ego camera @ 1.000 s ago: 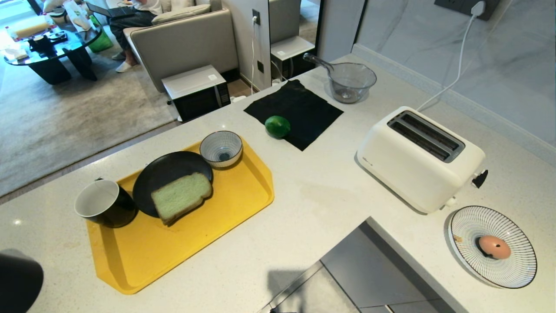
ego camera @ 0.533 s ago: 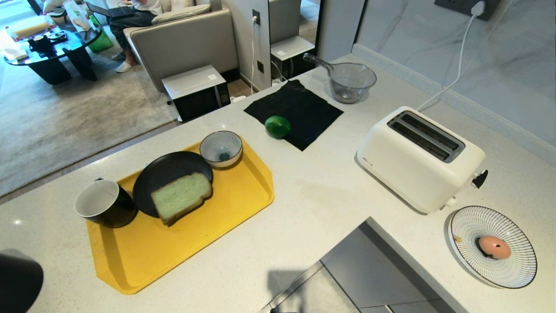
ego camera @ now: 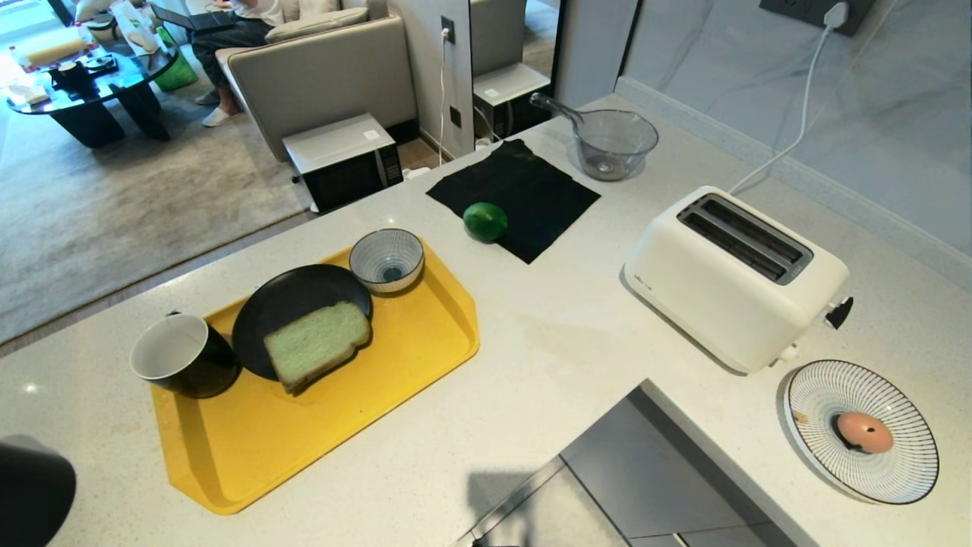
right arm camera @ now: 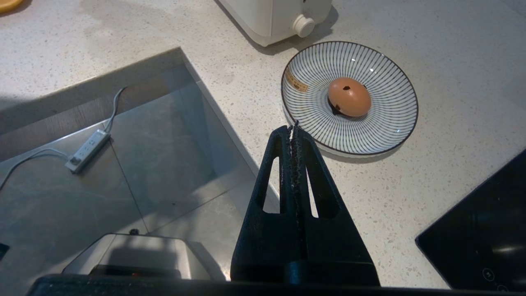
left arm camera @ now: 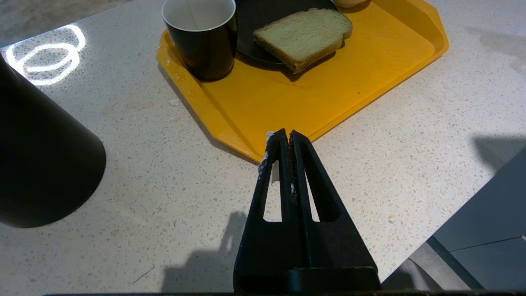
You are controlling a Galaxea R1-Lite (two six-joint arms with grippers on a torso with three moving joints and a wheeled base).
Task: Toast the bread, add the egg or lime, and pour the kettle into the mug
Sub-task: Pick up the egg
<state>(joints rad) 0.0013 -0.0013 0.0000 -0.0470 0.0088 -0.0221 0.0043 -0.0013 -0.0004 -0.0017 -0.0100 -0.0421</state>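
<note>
The pale green bread [ego camera: 317, 345] [left arm camera: 304, 37] lies on a black plate [ego camera: 277, 300] on a yellow tray [ego camera: 425, 334] [left arm camera: 328, 94]. The black mug [ego camera: 182, 366] [left arm camera: 200, 37], white inside, stands at the tray's left end. The lime [ego camera: 485, 221] rests on the edge of a black cloth [ego camera: 531, 190]. The egg [ego camera: 864, 432] [right arm camera: 349, 97] sits on a striped plate [ego camera: 904, 463] [right arm camera: 386, 131] at the right. The black kettle [ego camera: 30, 490] [left arm camera: 37, 164] shows at the near left corner. My left gripper [left arm camera: 286, 133] hangs shut and empty short of the tray's near corner. My right gripper [right arm camera: 292, 128] is shut and empty beside the striped plate.
A white two-slot toaster [ego camera: 733, 275] [right arm camera: 279, 16] stands plugged in at the right. A striped bowl [ego camera: 386, 260] sits on the tray's far end, a clear jug [ego camera: 607, 140] at the back. The counter has a cut-out [ego camera: 630, 471] at the front; a black hob [right arm camera: 481, 242] lies beside the right gripper.
</note>
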